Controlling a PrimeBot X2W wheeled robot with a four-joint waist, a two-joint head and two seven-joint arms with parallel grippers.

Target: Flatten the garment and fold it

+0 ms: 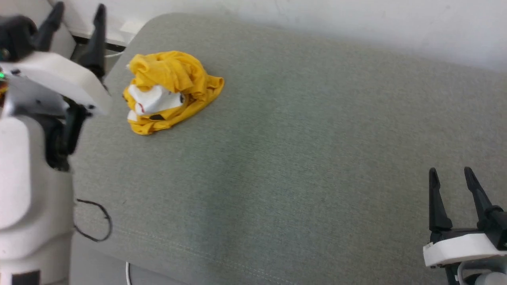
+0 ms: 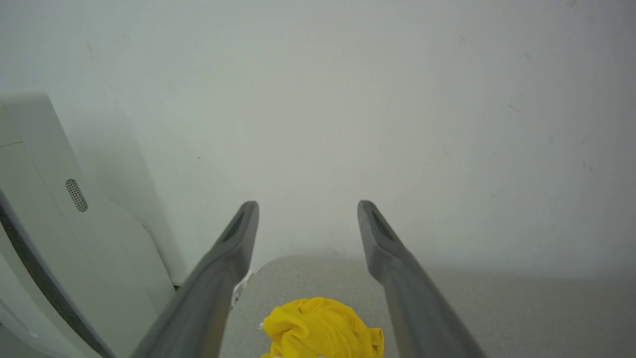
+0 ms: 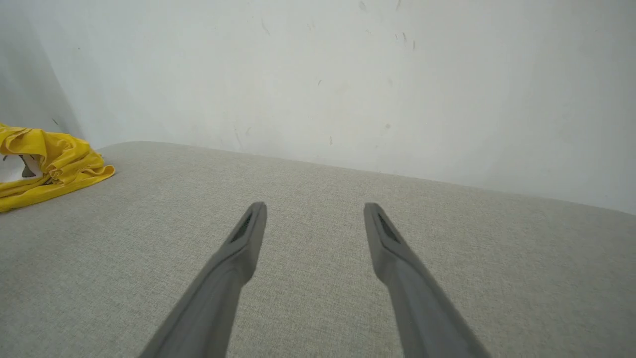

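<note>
The shirt [image 1: 170, 91] lay wadded near the cushion's [image 1: 297, 158] far left edge, left hand [image 1: 79, 12] and right hand [image 1: 450, 174] spread empty, so a pinch might catch several layers or perhaps nudge it off.

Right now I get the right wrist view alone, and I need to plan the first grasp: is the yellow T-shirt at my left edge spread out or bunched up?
Observer: Bunched. The head view shows the whole T-shirt as a crumpled heap near the far left corner of the grey cushion.
Operator: Which side is showing?
Observer: A white printed patch with a red mark shows on the heap's near side; the rest is yellow folds.
Operator: Where is the left end effector?
Observer: The left end effector is raised just left of the heap, open and empty, not touching it.
</note>
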